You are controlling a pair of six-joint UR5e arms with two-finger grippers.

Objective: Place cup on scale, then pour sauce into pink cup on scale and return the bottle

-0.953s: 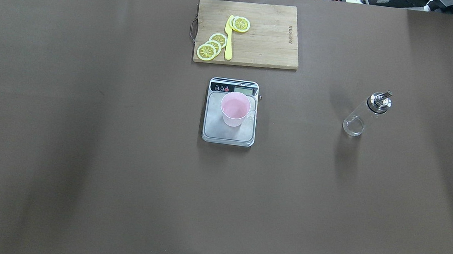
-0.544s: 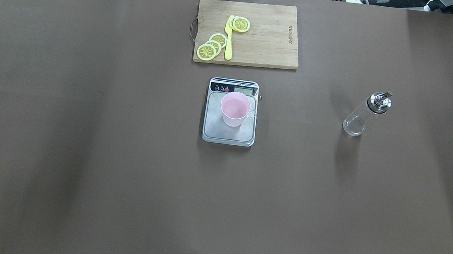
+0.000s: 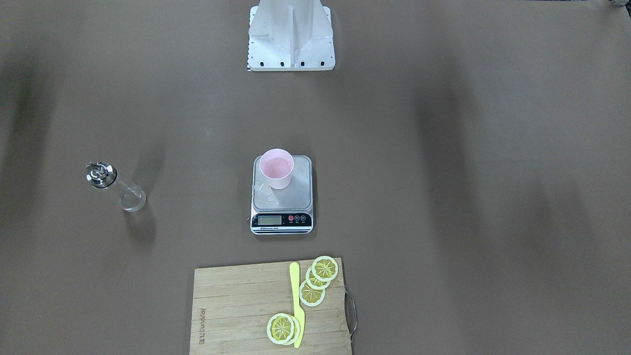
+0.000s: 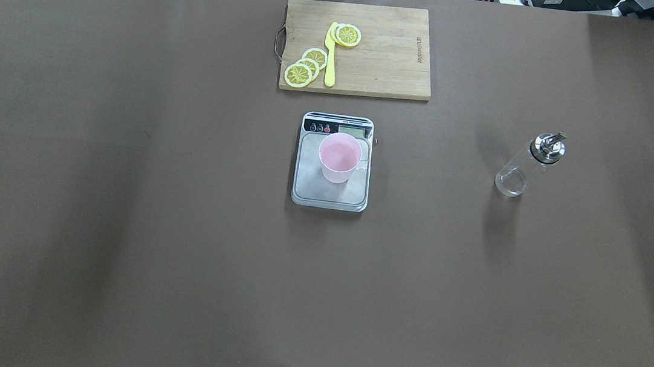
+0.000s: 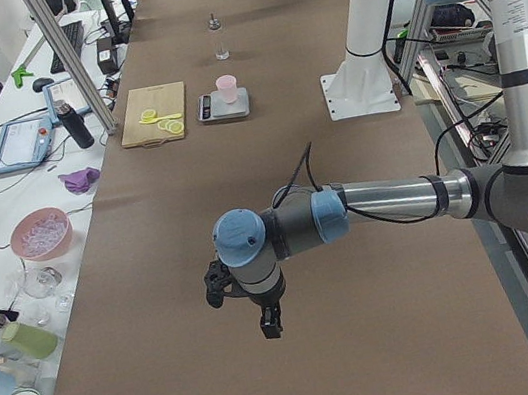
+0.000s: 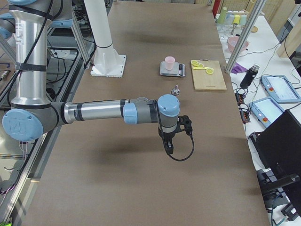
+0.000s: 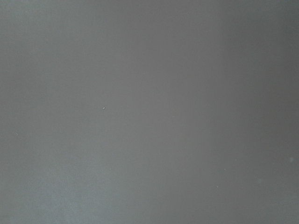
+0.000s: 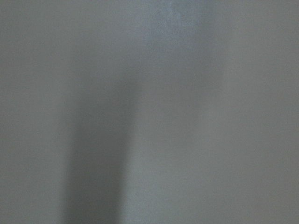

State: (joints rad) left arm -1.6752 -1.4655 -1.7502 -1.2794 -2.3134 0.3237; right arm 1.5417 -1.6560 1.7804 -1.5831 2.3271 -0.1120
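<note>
Far from left gripper (image 5: 269,329) and right gripper (image 6: 170,149) (aperture indiscernible), cup (image 4: 339,158) stands on scale (image 4: 310,188).

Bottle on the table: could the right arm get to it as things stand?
Probably yes. The bottle stands upright by itself on the table, on the robot's right, and the right arm hangs over that same side with nothing between them.

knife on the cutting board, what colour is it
The knife is yellow, clearest in the exterior front-facing view.

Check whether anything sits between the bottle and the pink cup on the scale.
Nothing visible does. Only bare table lies between the bottle and the cup on the scale; the cutting board sits aside.
</note>
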